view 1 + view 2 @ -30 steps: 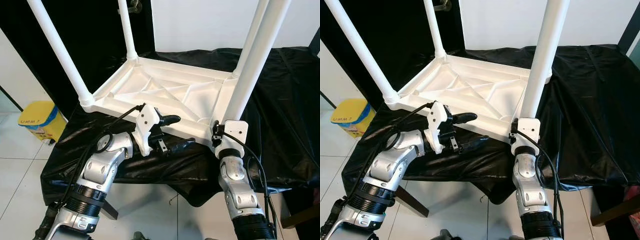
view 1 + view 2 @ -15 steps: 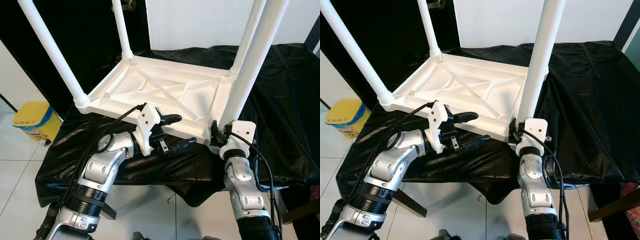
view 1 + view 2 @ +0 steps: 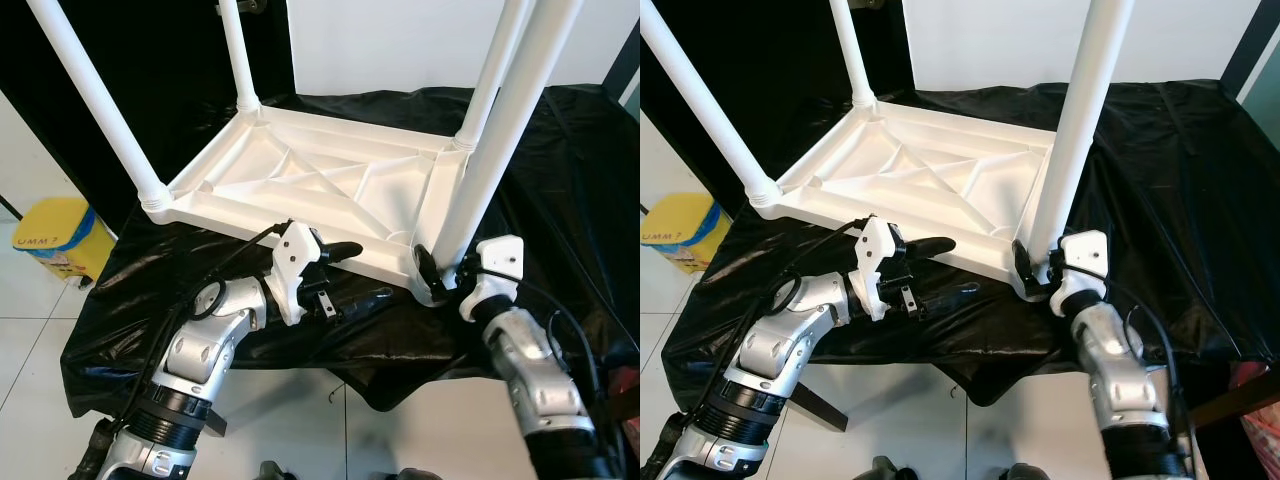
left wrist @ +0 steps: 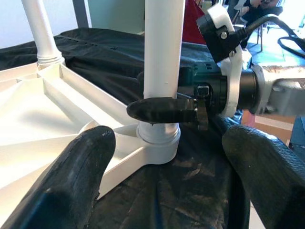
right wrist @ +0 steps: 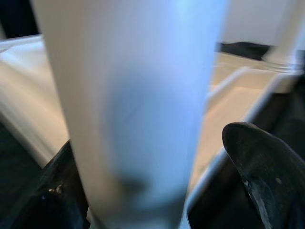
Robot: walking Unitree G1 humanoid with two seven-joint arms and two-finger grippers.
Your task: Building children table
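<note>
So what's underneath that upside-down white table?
The white table lies on a crinkled black sheet draped over some support. The sheet covers most of that support; one dark leg pokes out beneath it near the tiled floor.

You can read one piece of text: dark letters on the yellow bin (image 3: 50,235) at the left edge of the frame, on the floor. They look like "UMM", followed by a character too small to make out. The white table parts show you no lettering.
</note>
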